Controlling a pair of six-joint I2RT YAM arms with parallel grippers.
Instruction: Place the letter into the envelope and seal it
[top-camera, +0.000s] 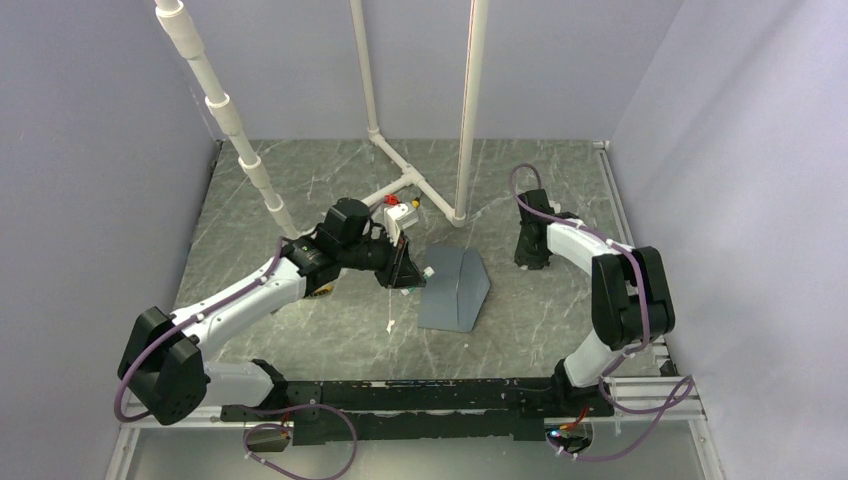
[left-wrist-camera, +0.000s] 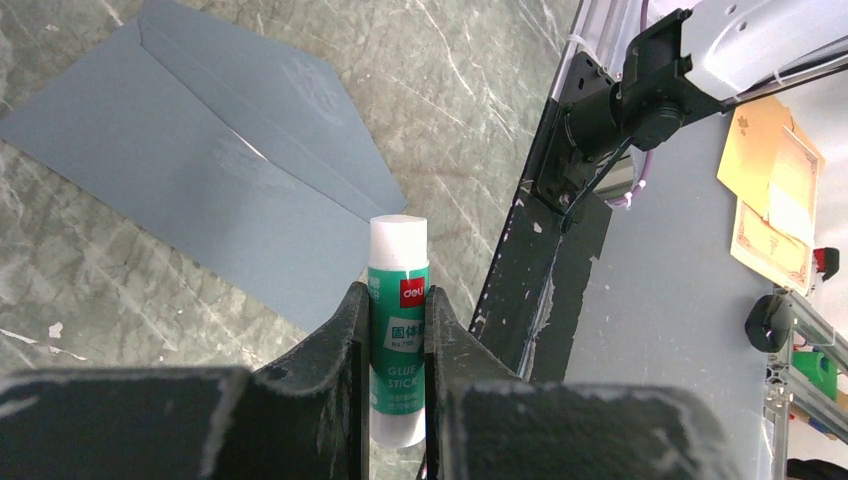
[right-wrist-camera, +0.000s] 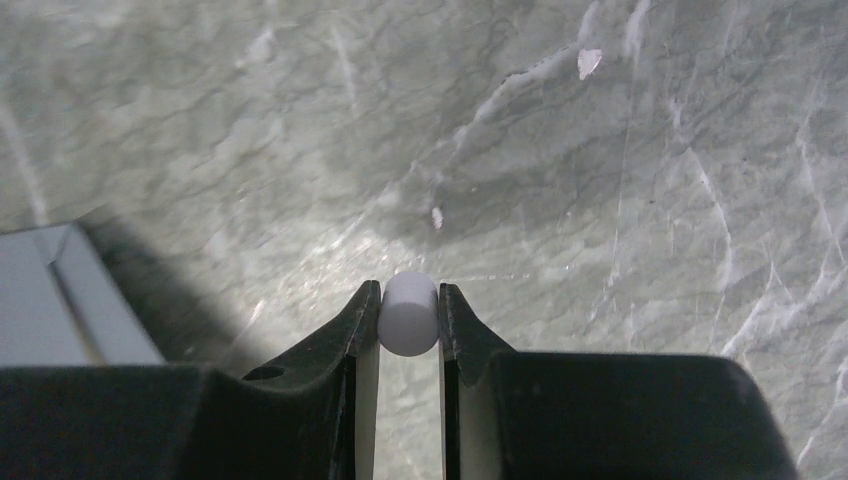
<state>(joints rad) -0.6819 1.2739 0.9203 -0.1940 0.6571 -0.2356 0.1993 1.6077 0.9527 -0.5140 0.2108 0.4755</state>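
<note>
Left gripper (left-wrist-camera: 397, 300), lower centre: you hold it clenched on the glue stick (left-wrist-camera: 398, 262), upright, presumably for gluing the flap (left-wrist-camera: 270, 90). Right gripper (right-wrist-camera: 408, 300): pinching a white cap (right-wrist-camera: 408, 318), probably the stick's. Envelope (left-wrist-camera: 200, 170), upper left: lying flat. Letter: none beside it, presumably inside.

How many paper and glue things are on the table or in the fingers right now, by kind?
Envelope: 1, flap open, flat on the table
Glue stick: 1, in the left fingers
White round piece: 1, in the right fingers, possibly the stick's cap
Total: 3
</note>
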